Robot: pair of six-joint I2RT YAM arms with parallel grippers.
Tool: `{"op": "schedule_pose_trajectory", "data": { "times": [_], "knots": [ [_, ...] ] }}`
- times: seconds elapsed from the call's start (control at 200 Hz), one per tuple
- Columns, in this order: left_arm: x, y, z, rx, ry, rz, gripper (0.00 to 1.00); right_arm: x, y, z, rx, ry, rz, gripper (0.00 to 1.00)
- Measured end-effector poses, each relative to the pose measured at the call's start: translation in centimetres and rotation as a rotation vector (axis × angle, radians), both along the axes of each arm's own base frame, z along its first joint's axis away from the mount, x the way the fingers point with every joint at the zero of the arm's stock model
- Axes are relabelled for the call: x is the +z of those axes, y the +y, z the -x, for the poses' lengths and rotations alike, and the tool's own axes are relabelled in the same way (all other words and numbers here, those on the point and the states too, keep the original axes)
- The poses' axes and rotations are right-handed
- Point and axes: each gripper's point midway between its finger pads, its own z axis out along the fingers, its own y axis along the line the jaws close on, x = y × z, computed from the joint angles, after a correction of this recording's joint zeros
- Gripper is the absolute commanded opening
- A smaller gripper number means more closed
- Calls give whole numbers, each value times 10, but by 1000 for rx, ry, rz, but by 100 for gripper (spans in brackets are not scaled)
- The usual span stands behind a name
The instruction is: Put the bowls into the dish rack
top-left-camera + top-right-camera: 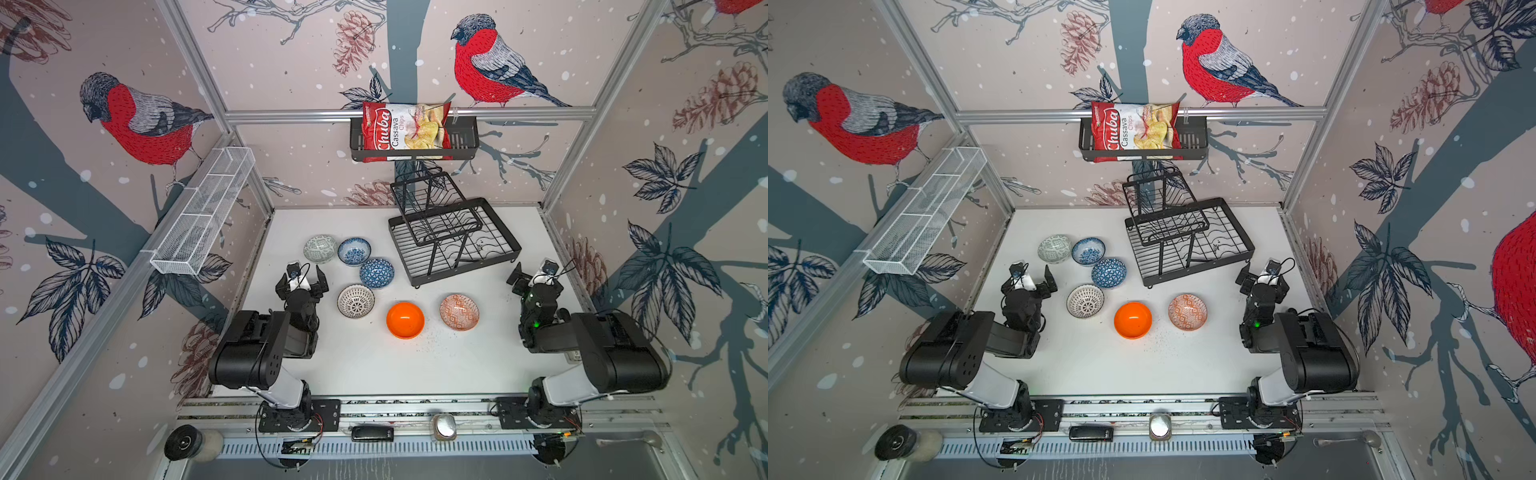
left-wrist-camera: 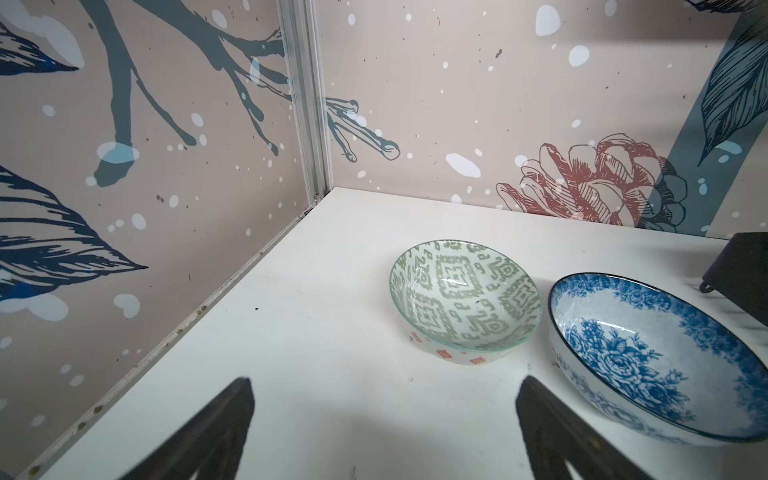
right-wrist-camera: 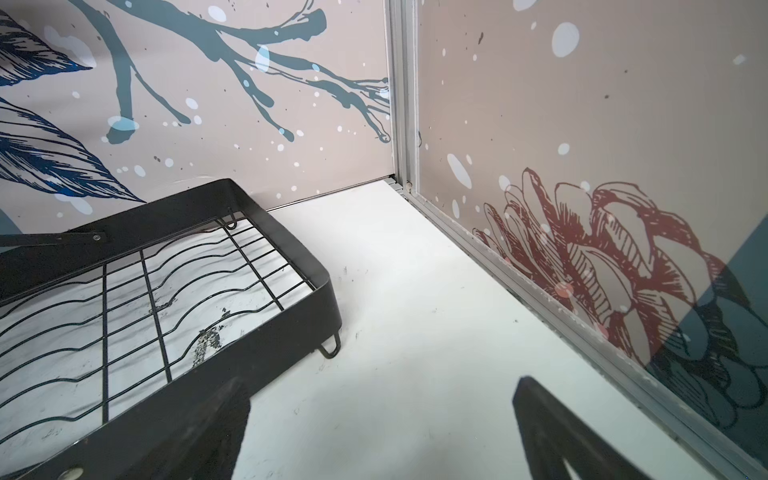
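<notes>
Presently the left arm [image 1: 249, 353] and the right arm [image 1: 615, 353], both black and grey, sit folded low at the near edge of the white worktop [image 1: 374, 365]. Their upper links double back over their bases and their forearms reach toward the back wall. The left claw [image 1: 302, 279] hangs over the left side of the worktop, jaws spread wide with nothing between them. Its wrist view shows the dark fingertips [image 2: 232, 415] well apart above bare surface, facing the grey-green patterned round bowl [image 1: 320, 248] and the blue-and-white floral bowl [image 1: 354, 251] beside it. The right claw [image 1: 538, 277] is likewise spread and empty, near the right wall and aimed at the back right corner. In its wrist view, a footed corner of the large black wire two-tier dish rack [image 1: 467, 266] lies just beside one finger. All six bowls stand mouth up on the worktop, outside the rack. The blue geometric bowl [image 1: 376, 273] sits just in front of the floral one, and the white bowl with black radial lines [image 1: 355, 301] sits just right of the left claw. The plain glossy orange bowl [image 1: 405, 320] and the orange-red geometric bowl [image 1: 459, 311] stand nearer the front. The rack stands on its feet at the back, right of centre. Its long axis runs across the worktop on a slant, right end farther back, and the smaller raised tier sits over its left part.
</notes>
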Motion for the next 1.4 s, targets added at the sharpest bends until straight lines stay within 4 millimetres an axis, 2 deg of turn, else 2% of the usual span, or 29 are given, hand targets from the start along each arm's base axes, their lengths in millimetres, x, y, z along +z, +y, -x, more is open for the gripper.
{"op": "schedule_pose_trajectory", "data": {
  "times": [1.111, 1.341, 1.401],
  "knots": [
    [0, 0, 0, -1, -1, 0, 99, -1, 0, 1, 0, 2, 0, 100],
    [2, 0, 0, 1, 0, 0, 97, 10, 2, 6, -15, -26, 5, 100],
    [13, 6, 0, 36, -9, 1, 97, 20, 3, 5, -28, -39, 9, 100]
  ]
}}
